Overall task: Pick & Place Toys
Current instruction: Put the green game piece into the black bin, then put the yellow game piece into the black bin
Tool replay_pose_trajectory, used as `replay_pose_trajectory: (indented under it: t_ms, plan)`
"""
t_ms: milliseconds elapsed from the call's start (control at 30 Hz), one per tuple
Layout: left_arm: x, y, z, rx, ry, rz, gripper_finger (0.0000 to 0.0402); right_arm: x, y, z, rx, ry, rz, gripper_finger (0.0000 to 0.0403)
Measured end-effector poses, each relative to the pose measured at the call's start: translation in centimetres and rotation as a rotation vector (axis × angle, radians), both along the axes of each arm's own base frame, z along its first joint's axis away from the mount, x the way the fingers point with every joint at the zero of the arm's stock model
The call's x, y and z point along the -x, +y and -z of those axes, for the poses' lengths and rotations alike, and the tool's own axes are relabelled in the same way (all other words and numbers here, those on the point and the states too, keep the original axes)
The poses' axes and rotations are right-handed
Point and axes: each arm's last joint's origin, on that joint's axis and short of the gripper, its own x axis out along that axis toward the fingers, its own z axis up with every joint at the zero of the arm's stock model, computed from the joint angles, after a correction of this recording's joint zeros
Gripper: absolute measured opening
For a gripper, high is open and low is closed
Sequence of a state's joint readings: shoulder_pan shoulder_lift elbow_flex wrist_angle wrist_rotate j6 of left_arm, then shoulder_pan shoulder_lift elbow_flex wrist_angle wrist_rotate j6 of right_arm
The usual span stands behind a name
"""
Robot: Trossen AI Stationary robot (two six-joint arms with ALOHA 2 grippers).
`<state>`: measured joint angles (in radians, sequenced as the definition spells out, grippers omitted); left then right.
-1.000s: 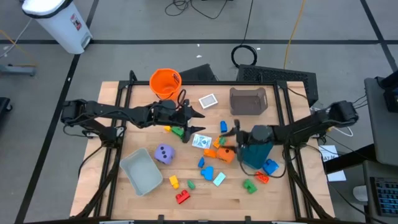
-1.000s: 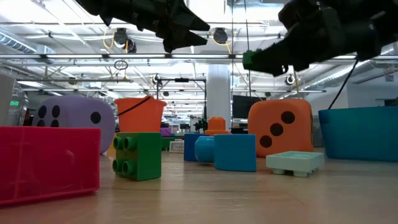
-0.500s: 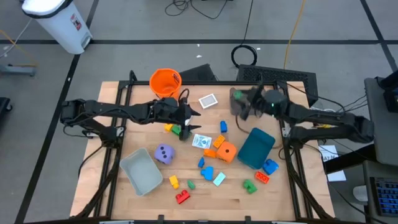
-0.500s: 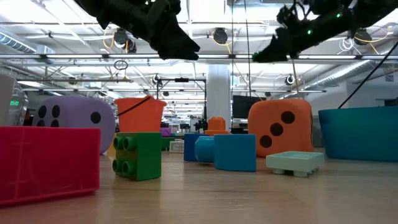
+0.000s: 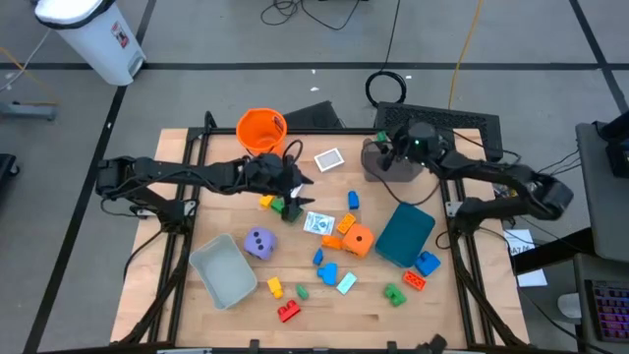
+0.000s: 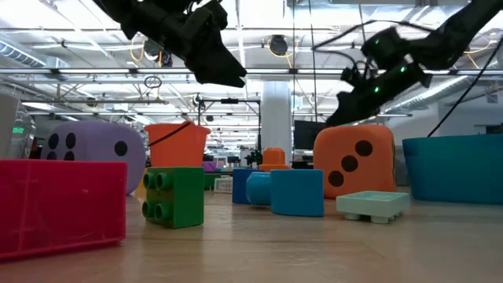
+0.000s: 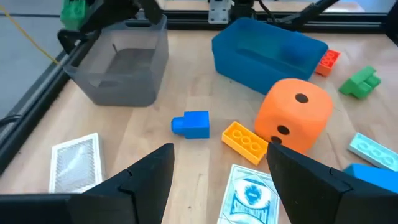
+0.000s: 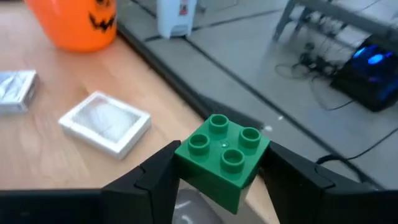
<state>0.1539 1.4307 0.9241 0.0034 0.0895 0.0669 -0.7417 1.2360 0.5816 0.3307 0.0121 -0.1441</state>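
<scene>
Since a second ago the right arm has swung from beside the teal bin [image 5: 404, 234] to the far side of the bench [image 5: 324, 305], and we now see its right pincer [image 8: 222, 163] over the grey bin [image 5: 393, 160] at the far right, clamped on a green block [image 8: 222, 156] with four studs. In the left wrist view that same green block [image 7: 73, 12] shows above the grey bin's [image 7: 121, 65] rim.

The left pincer [image 5: 296, 189] hangs over the middle of the bench, a little lower in the low view than before, its fingers [image 7: 146, 177] spread wide and empty. Just under it on the bench lie a green brick [image 5: 284, 208] and a yellow piece [image 5: 265, 203].

The other toys stay where they were. We find the orange die [image 5: 358, 241] beside the teal bin, a small blue block [image 7: 192, 124] and a flat orange brick [image 7: 245, 142] close to it, and a picture card [image 5: 317, 223] between the die and the green brick. The purple die [image 5: 258, 243] sits against a second grey bin [image 5: 222, 272] at the near left. Another card [image 5: 328, 158] lies near the orange bucket [image 5: 261, 131] at the far edge. A red block [image 5: 288, 312] rests near the front edge.
</scene>
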Motion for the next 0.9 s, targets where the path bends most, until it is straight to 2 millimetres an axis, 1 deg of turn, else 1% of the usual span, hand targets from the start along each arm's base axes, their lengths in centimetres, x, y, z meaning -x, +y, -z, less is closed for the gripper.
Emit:
replay_pose_trajectory:
  t_ms: [167, 300, 467, 800, 900]
  plan:
    - [0.1, -0.2, 0.2, 0.011, 0.021, 0.004, 0.0266, -0.8, -1.0, 2.5, -0.067, 0.040, -0.022, 0.0197]
    - [0.1, -0.2, 0.2, 0.020, 0.027, 0.000, 0.0266, -0.7, -1.5, 3.4, -0.088, 0.069, -0.009, 0.0198]
    - [0.1, -0.2, 0.3, 0.020, 0.029, 0.000, 0.0266, -0.5, -1.8, 3.5, -0.093, 0.070, 0.006, 0.0201]
    - [0.1, -0.2, 0.3, 0.025, 0.030, -0.008, 0.0266, -0.5, -1.8, 3.5, -0.128, 0.036, -0.027, 0.0246]
    - [0.1, -0.2, 0.3, 0.032, 0.030, -0.013, 0.0266, -0.4, -1.7, 3.1, -0.115, 0.026, -0.025, 0.0254]
